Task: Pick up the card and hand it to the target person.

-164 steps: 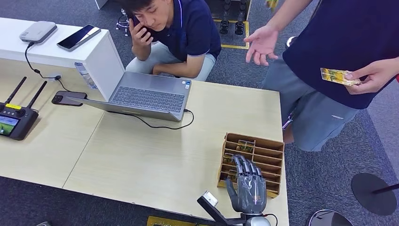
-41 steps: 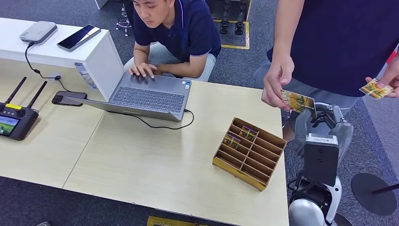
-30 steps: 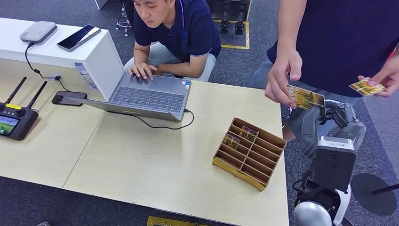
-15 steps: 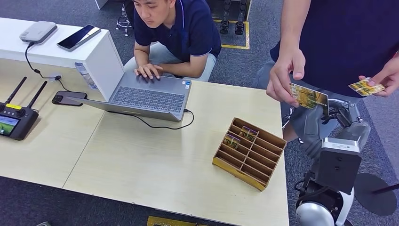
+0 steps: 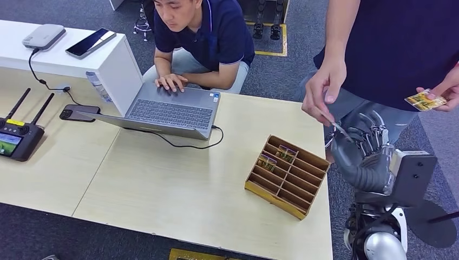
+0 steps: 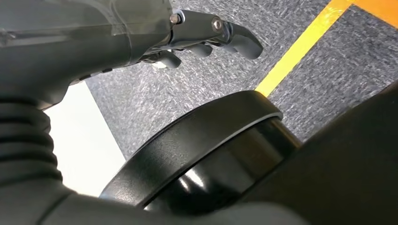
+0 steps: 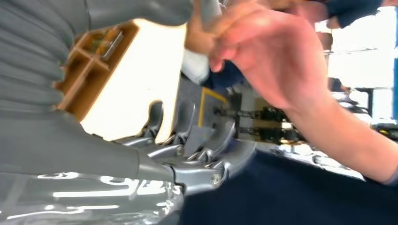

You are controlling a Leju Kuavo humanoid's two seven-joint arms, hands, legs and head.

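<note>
R hand (image 5: 364, 142) raised beside table edge, fingers spread, holding nothing; card (image 5: 341, 129) edge-on in person's hand (image 5: 323, 90), just above R fingertips; risk: pinch looks light, card cd slip to floor; L hand (image 6: 206, 37) hangs, fingers nearly straight, empty.

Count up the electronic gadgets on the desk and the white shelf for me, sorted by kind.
Laptops: 1, the open silver laptop
Phones: 2, the black smartphone on the white shelf and the black smartphone on the desk
Remote controllers: 1, the black controller with two antennas
Small boxes: 1, the grey rounded box with a cable
Total: 5
</note>
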